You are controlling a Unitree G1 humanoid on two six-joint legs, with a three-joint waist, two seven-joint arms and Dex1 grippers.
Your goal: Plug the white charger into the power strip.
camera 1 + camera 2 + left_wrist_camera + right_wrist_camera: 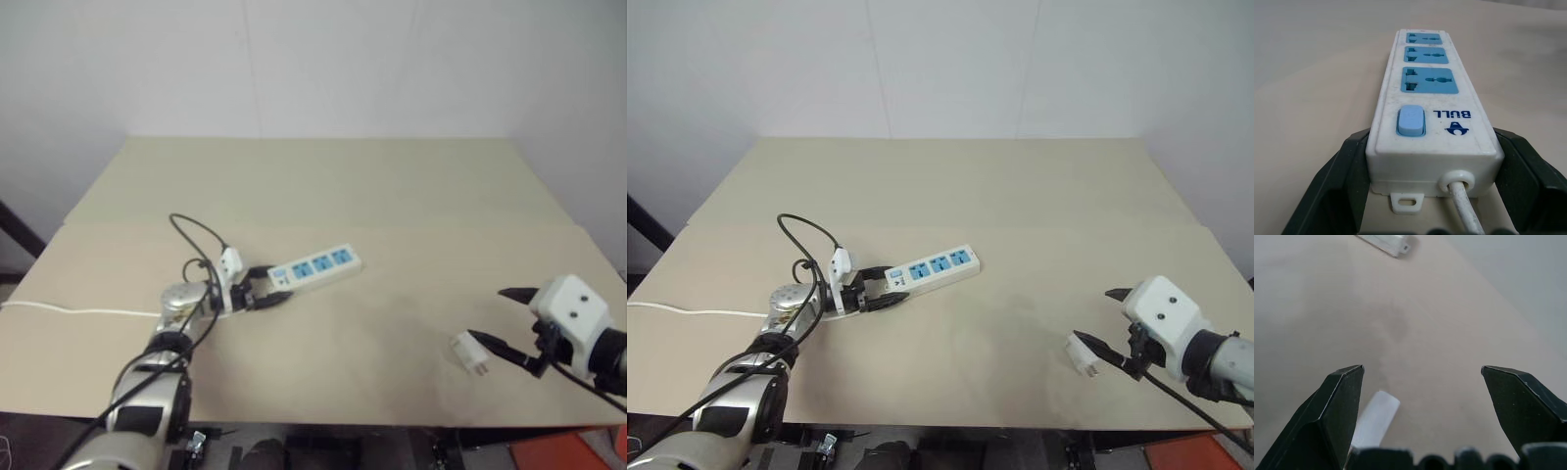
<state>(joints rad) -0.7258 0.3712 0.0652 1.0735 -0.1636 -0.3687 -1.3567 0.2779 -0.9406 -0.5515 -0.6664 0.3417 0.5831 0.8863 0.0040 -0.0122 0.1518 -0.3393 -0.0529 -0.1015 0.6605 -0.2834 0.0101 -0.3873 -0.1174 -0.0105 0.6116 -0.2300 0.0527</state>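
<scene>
Clamping the power strip (315, 265), the left gripper (273, 293); white charger (469, 353) lies apart.

A beige table (392, 196) meets white wall (343, 59).

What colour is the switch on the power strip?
Light blue, like the sockets. The switch on the white power strip shows best in the left wrist view.
</scene>
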